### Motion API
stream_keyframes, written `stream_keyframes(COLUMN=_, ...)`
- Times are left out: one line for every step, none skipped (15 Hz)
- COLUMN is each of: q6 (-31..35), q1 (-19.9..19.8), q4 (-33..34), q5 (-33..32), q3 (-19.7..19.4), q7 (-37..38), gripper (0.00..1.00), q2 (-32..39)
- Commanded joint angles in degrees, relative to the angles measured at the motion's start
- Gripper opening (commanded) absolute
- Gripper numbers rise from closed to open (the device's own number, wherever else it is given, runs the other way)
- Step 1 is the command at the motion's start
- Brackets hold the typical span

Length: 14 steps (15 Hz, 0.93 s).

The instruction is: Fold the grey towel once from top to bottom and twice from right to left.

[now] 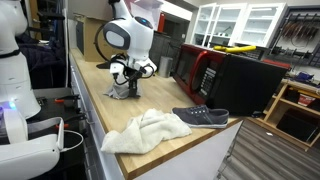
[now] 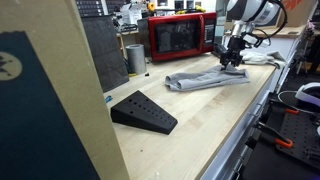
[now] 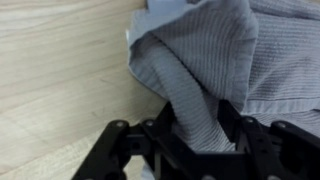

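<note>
The end effector (image 3: 195, 128) is closing on a raised ridge of the grey towel (image 3: 215, 50), its jaws still open around the cloth in the wrist view. The towel lies rumpled on the wooden worktop (image 2: 205, 115) in front of a red microwave (image 2: 180, 36). No crisp fold edge shows, so the folding looks barely begun, with most of it left. How many layers lie between the jaws is hidden, but the second exterior view shows the towel's outline.

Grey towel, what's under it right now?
The grey towel lies bunched on the wooden countertop, with bare wood showing beside it. A raised fold runs between the fingers of the claw. Anything beneath the cloth itself is hidden.
</note>
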Motion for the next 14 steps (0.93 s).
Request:
stream_keyframes(q6=-1.90, q1=0.32, q4=0.11, q5=2.11, q3=1.05, q7=-2.50, gripper=0.22, q2=-0.69)
stream_keyframes(q6=-2.20, q1=0.34, q4=-0.09, q5=1.60, q3=1.15, q7=-2.23, gripper=0.15, q2=-1.22)
stream_keyframes(q6=-2.34, q1=0.40, q4=-0.32, q5=1.04, q3=1.20, q7=-1.94, gripper=0.07, q2=-1.76)
stream_keyframes(q6=-2.67, q1=0.37, q4=-0.76, q5=0.34, q3=1.09, q7=-1.66, gripper=0.01, q2=-3.05)
stream_keyframes(q6=-2.86, q1=0.38, q4=-1.08, q5=-0.13, q3=0.97, q7=-1.27, gripper=0.00, q2=-4.05)
stream_keyframes(q6=-1.89, q1=0.36, q4=-1.80, q5=-2.18, q3=0.66, q7=0.00, gripper=0.00, q2=-5.38)
stream_keyframes(q6=-1.48, q1=0.28, q4=-2.27, q5=-3.58, q3=0.36, q7=0.61, gripper=0.00, q2=-6.51)
stream_keyframes(q6=-0.82, q1=0.09, q4=-3.13, q5=-5.56, q3=-0.08, q7=1.63, gripper=0.01, q2=-8.35)
stream_keyframes(q6=-0.74, q1=-0.01, q4=-3.58, q5=-7.07, q3=-0.50, q7=2.17, gripper=0.01, q2=-9.67)
stream_keyframes(q6=-0.42, q1=-0.04, q4=-4.17, q5=-8.92, q3=-0.94, q7=3.02, gripper=0.01, q2=-11.25)
stream_keyframes(q6=-0.45, q1=-0.01, q4=-4.59, q5=-10.48, q3=-1.36, q7=3.66, gripper=0.01, q2=-12.61)
stream_keyframes(q6=-0.56, q1=0.00, q4=-4.93, q5=-12.05, q3=-1.73, q7=4.44, gripper=0.01, q2=-13.98)
stream_keyframes(q6=-0.69, q1=0.05, q4=-5.22, q5=-13.39, q3=-2.05, q7=4.92, gripper=0.01, q2=-15.18)
stream_keyframes(q6=-0.84, q1=0.16, q4=-5.46, q5=-14.58, q3=-2.31, q7=5.69, gripper=0.01, q2=-16.28)
